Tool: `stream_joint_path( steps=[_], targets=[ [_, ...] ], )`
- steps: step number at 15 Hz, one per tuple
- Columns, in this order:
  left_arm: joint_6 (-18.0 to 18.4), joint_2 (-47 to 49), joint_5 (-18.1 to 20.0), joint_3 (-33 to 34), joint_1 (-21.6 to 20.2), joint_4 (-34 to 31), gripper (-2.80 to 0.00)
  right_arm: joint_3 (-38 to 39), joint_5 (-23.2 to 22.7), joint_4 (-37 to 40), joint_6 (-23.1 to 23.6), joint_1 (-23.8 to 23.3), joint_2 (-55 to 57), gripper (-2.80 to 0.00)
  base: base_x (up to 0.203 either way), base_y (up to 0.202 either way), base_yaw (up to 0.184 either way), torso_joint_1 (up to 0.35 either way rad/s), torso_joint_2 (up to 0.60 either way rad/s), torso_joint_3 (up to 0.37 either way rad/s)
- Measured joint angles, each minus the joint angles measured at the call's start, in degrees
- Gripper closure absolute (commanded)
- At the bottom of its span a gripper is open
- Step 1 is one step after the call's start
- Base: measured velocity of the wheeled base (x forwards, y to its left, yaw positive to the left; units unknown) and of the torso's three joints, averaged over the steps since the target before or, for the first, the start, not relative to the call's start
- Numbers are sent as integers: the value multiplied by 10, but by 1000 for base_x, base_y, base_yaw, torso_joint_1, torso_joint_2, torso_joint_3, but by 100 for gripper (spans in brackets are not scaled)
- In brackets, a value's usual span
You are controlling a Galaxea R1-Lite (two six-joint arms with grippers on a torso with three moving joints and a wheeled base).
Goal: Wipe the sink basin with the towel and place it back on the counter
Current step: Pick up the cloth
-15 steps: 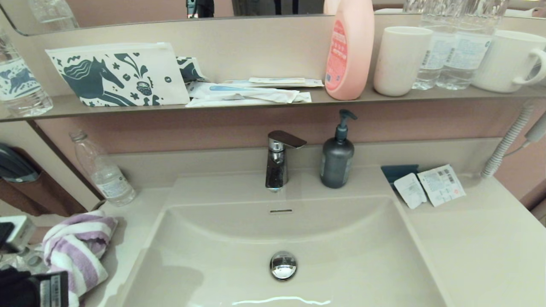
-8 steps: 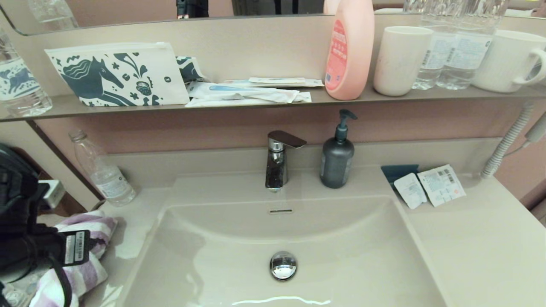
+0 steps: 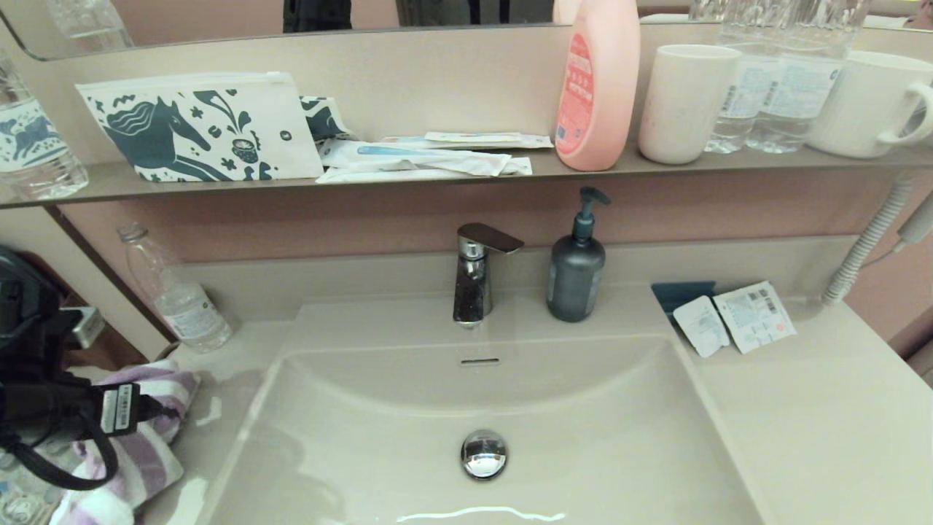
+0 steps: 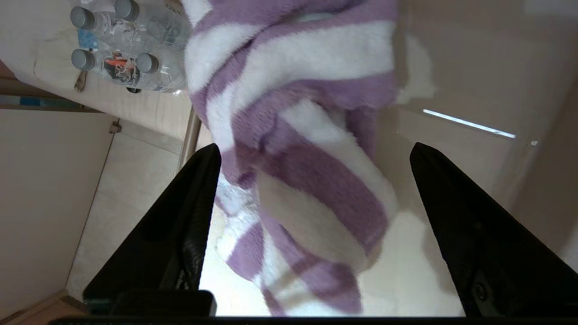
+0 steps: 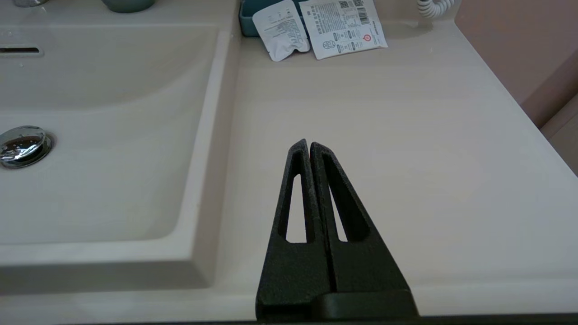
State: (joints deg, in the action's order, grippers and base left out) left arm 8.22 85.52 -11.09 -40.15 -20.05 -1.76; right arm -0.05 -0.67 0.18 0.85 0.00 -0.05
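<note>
The lilac and white striped towel [image 3: 149,448] lies bunched on the counter's left end, beside the sink basin [image 3: 583,408] with its chrome drain plug [image 3: 483,453]. My left arm [image 3: 44,408] hangs over the towel and covers part of it. In the left wrist view my left gripper [image 4: 314,148] is open, its fingers spread on either side of the towel [image 4: 307,149] and apart from it. My right gripper [image 5: 309,143] is shut and empty above the counter [image 5: 406,135] to the right of the basin.
A faucet [image 3: 474,277] and a dark soap dispenser [image 3: 576,270] stand behind the basin. A plastic bottle [image 3: 178,295] stands at the back left, near the towel. Sachets [image 3: 736,317] lie at the back right. The wall shelf [image 3: 437,179] above carries the horse pouch [image 3: 197,127], bottles and cups.
My left arm has come up from the bottom left corner and now sits over the towel, covering more of it. The towel and the right gripper have stayed put.
</note>
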Motion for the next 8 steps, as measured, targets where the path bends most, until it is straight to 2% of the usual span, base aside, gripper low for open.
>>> stream_joint_path(
  steps=[2, 8],
  targets=[
    [15, 19, 25, -5, -23, 18, -280, 0, 0, 0, 0, 0, 0, 0, 0, 0, 0, 0, 0, 0],
    [16, 77, 116, 1, -50, 58, -280, 0, 0, 0, 0, 0, 0, 0, 0, 0, 0, 0, 0, 0]
  ],
)
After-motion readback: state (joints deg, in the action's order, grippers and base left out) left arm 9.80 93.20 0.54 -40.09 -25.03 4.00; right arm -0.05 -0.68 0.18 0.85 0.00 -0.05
